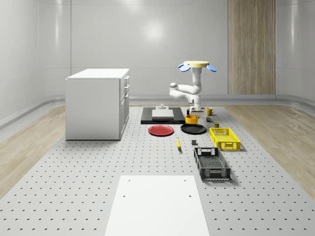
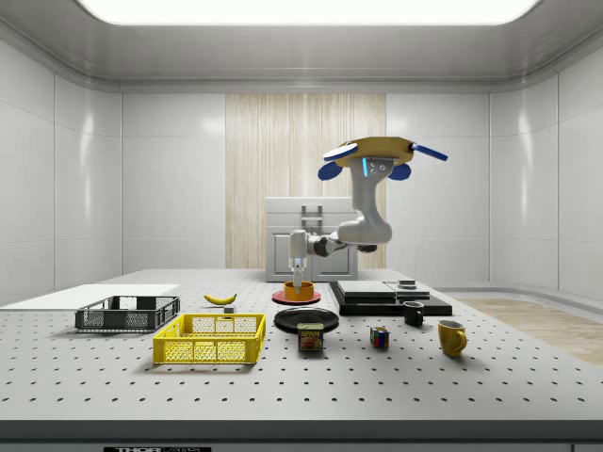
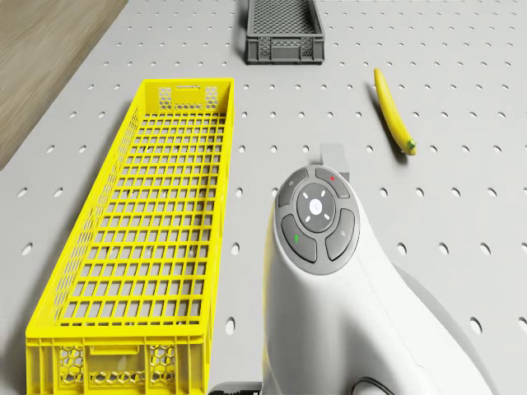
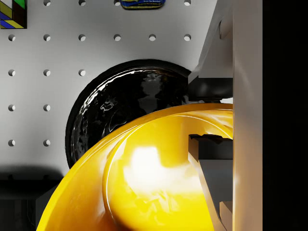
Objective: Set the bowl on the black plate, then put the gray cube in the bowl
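The drone (image 2: 381,151) hovers above the bench (image 1: 98,167), near its far edge, over the black slab there. Its arm reaches down and forward, and the pincer (image 2: 300,276) is clamped on the bowl's (image 1: 191,119) rim, one finger inside the wall, as the wrist view shows.

The bowl hangs well above the bench, about over the middle of the black plate (image 1: 193,129); from the wrist the plate (image 4: 120,110) lies partly under the bowl (image 4: 144,183), off to one side.

The step in hand looks to be the carry onto the plate. To do it well:
- Shift until the plate's rim shows evenly all round the bowl.
- Keep the bowl level, since a rim grip lets it swing.
- Lower until the base touches, then let go and rise straight up.

The gray cube, I think, is the small block (image 1: 194,143) on the bench between the banana (image 1: 178,144) and the yellow crate (image 1: 224,138).
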{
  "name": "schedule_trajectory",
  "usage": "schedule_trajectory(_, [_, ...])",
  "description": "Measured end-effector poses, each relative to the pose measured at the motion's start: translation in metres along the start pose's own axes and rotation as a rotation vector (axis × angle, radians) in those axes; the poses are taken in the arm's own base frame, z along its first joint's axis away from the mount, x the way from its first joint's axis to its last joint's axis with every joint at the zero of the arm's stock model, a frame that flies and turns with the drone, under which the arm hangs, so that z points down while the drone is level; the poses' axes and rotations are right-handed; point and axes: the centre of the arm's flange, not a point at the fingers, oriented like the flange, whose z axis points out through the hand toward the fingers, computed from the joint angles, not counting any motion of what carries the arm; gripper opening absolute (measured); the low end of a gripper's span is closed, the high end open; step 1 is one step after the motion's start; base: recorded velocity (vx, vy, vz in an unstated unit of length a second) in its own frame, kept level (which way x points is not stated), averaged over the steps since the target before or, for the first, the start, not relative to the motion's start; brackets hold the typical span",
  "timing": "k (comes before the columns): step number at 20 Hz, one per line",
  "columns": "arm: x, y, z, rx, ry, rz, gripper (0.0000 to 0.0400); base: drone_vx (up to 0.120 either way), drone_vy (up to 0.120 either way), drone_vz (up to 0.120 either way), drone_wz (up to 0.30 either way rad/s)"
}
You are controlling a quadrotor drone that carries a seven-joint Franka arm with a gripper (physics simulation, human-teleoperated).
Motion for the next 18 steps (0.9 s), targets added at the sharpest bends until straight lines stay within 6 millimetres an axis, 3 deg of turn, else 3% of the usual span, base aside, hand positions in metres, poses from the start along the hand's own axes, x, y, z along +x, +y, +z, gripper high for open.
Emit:
schedule_trajectory(9, [0.000, 0.000, 0.029, 0.000, 0.000, 0.000, 0.0100, 0.000, 0.000, 0.000, 0.000])
schedule_trajectory(18, [-0.015, 0.015, 0.051, 0.000, 0.000, 0.000, 0.0100, 0.000, 0.000, 0.000, 0.000])
